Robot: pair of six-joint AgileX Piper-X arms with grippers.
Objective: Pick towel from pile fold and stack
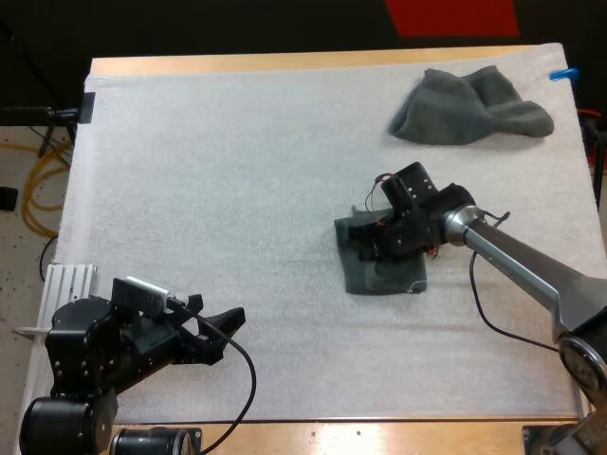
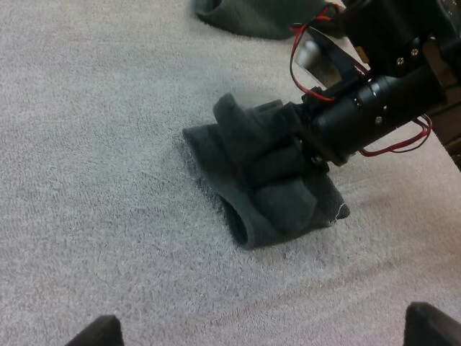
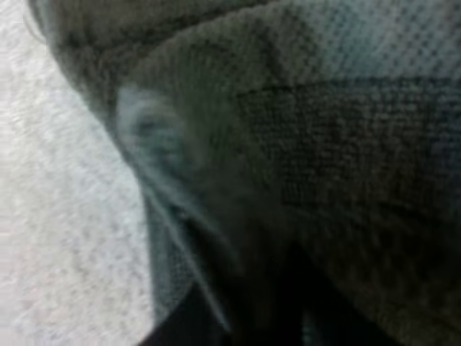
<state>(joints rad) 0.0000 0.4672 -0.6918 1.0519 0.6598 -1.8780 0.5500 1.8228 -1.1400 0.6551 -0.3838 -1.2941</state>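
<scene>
Working from the right gripper (image 1: pixel 377 245) outward: it is pressed down into a half-folded towel (image 1: pixel 384 275) near the middle of the mat (image 1: pixel 237 190), clamped on a bunched fold of that cloth; through the left wrist camera I see the same gripper (image 2: pixel 299 148) buried in the towel (image 2: pixel 274 202), with the upper layer drawn up toward it and the lower layer lying flat on the mat beneath; the right wrist camera has grey-green weave (image 3: pixel 324 144) right against it, with a sliver of white mat to one side.

Beyond the right gripper, toward the far corner of the mat on its own arm's side, lies a crumpled towel (image 1: pixel 469 109), well apart from the folded one; the left wrist camera catches its near edge (image 2: pixel 252 18) past the right gripper.

Well away on the other side, near the table's front edge, sits my left gripper (image 1: pixel 226 327); its fingers (image 2: pixel 101 333) stand wide apart and clear of any thing, with only bare mat between them; it points toward the half-folded towel.

The mat lies on the wooden table (image 1: pixel 285 64).
</scene>
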